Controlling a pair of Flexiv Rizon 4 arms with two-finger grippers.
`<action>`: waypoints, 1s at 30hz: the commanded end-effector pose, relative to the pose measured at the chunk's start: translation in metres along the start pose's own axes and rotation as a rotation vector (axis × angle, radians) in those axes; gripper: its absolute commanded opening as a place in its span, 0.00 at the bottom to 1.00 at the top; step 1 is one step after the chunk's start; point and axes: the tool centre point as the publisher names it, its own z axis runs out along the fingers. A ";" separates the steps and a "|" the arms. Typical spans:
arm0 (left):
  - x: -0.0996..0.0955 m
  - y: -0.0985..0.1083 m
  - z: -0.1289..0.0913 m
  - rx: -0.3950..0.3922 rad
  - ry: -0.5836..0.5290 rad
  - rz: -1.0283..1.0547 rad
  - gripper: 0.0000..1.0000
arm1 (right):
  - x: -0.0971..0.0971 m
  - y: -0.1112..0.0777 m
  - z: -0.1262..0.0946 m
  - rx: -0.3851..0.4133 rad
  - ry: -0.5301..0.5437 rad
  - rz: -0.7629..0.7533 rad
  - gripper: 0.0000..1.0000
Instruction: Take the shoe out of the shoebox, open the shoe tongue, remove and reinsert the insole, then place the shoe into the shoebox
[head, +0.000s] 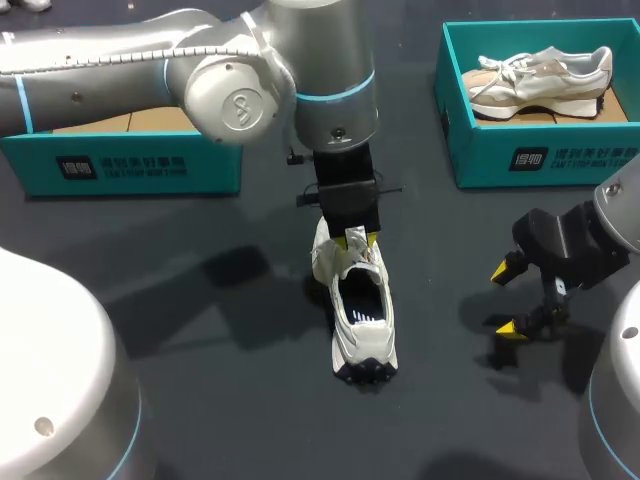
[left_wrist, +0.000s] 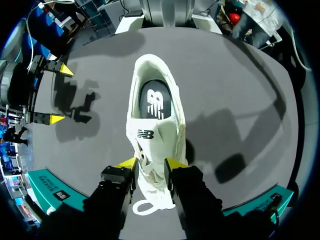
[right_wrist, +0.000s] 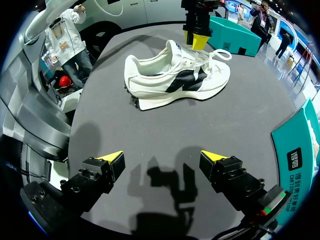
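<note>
- Head view, far left: a teal box (head: 130, 165) with black print on its front sits on the dark counter (head: 200, 330), partly behind the left arm.
- Centre: the white shoe (head: 362, 320) stands on the counter outside either box, a logo on its dark insole (left_wrist: 154, 102). The left pincer (head: 355, 240) is narrowed onto the tongue (left_wrist: 150, 135), a finger on each side.
- Right: the right pincer (head: 505, 300) hovers wide open, holding nothing.
- Far right: a teal shoebox (head: 545, 165), also printed, holds another shoe (head: 540, 80).

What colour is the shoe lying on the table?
The shoe is white with black side marking; right wrist view.
</note>
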 end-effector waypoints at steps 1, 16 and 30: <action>0.000 -0.002 -0.001 0.000 0.002 -0.001 0.33 | 0.002 0.000 0.000 0.002 -0.002 0.001 1.00; 0.012 -0.033 0.039 0.069 0.011 0.008 0.31 | 0.002 0.000 0.000 0.002 -0.002 0.001 1.00; 0.009 -0.049 0.023 0.051 -0.018 0.007 0.31 | 0.002 0.000 0.000 0.002 -0.002 0.001 1.00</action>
